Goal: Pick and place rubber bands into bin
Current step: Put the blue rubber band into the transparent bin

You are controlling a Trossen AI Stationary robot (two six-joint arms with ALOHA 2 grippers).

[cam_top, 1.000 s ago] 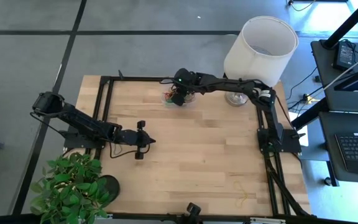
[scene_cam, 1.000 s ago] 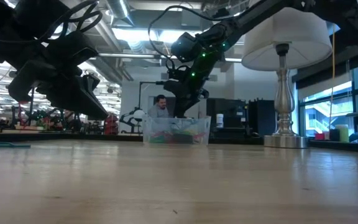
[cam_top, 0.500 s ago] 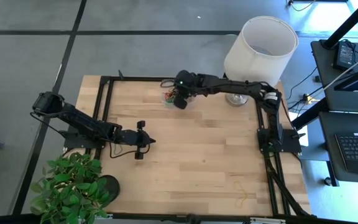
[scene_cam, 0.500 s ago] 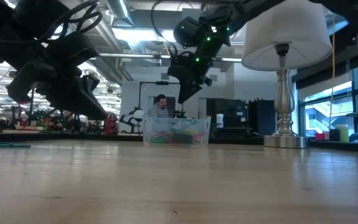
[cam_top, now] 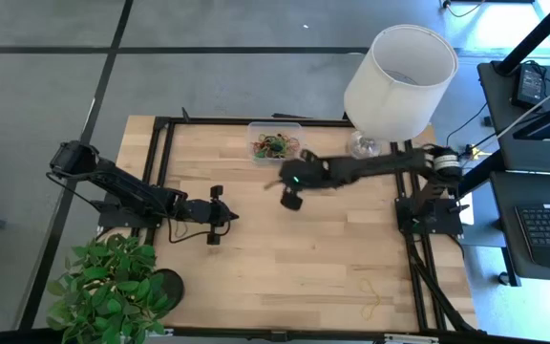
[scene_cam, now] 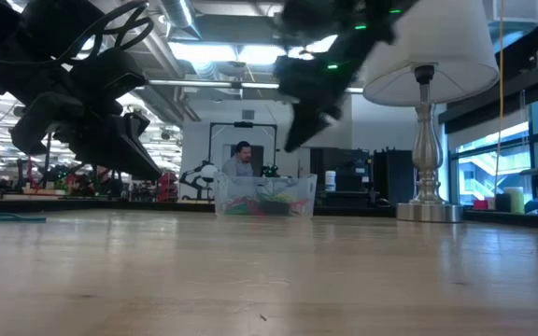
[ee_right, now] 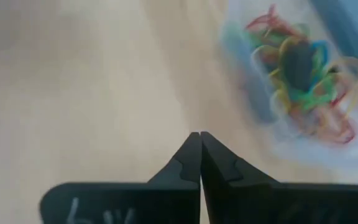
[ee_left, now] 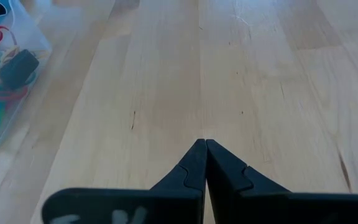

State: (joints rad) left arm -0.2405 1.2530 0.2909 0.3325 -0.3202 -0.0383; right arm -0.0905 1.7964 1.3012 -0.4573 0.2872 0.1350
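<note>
Clear rounded plastic bin (cam_top: 276, 144) holds tangled thin rubber bands (cam_top: 275, 146).

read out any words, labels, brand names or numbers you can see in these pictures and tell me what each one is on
No text can be read in any view.
White marks on the left gripper, seen from its own wrist camera: cut off by the picture's edge, unreadable.
White marks on the right gripper, seen from its own wrist camera: cut off and blurred, unreadable.
The bin, the lamp and the table show no lettering.
</note>
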